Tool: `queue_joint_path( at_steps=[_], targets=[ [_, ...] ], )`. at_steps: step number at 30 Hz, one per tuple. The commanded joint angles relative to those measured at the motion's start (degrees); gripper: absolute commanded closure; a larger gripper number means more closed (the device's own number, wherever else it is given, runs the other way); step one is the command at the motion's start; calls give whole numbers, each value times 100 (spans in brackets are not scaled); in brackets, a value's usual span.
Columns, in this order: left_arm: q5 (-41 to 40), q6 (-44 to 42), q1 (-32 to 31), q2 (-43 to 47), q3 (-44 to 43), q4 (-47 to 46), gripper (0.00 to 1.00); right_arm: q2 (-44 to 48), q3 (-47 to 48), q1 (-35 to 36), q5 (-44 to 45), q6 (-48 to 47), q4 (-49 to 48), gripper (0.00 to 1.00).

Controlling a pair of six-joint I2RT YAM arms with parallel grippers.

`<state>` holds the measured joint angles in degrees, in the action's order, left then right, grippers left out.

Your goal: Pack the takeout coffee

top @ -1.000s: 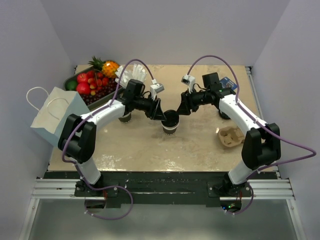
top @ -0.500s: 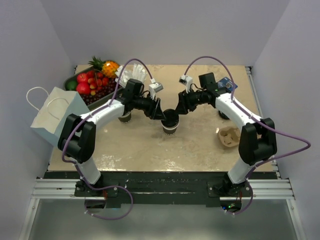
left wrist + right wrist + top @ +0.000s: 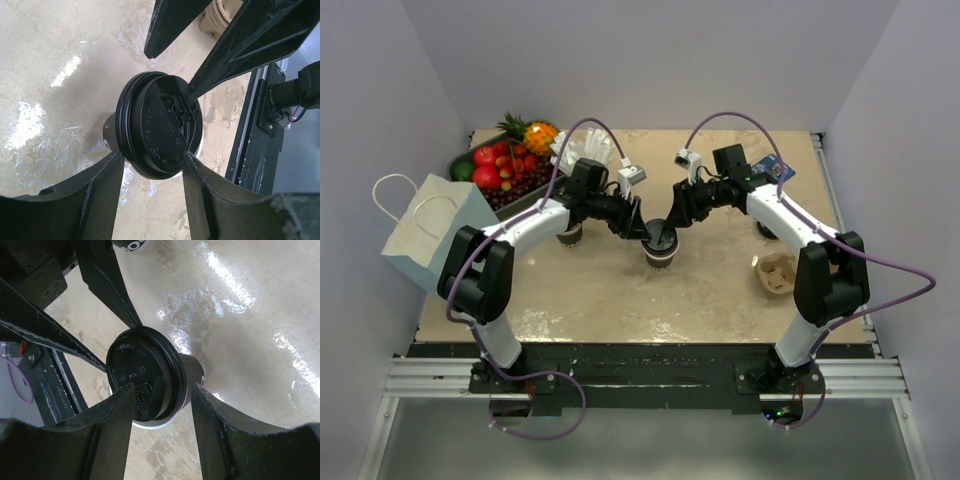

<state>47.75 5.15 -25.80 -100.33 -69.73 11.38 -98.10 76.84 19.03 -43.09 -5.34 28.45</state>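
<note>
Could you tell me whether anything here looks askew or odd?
The black lid of the takeout coffee looks shifted: a pale crescent of cup rim peeks out on one side, so it may not be seated.

Pretty clearly a robotics lab, not a real café; the table [image 3: 600, 300] sits boxed in by plain pale walls [image 3: 650, 60] on three sides, like a little test cell; two black-and-white robot arms [image 3: 525, 232] are bolted to an aluminium rail frame [image 3: 430, 378] at the near edge, with purple cables [image 3: 900, 268] looping off them; the stuff laid out reads as staged props: a tray [image 3: 454, 157] of shiny fruit [image 3: 488, 176], a pale blue paper bag [image 3: 425, 235], a cardboard cup carrier [image 3: 777, 273] and a lidded takeout coffee [image 3: 660, 245] in the middle.
</note>
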Motion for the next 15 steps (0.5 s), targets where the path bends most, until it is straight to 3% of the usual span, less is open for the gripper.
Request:
queue_joint_path(
  at_steps=[1, 15],
  targets=[
    [68, 48, 58, -100, -146, -162, 45, -33, 270, 66, 19, 200, -173, 48],
    [191, 21, 58, -294, -295, -74, 43, -121, 455, 136, 389, 227, 249, 49]
  ],
)
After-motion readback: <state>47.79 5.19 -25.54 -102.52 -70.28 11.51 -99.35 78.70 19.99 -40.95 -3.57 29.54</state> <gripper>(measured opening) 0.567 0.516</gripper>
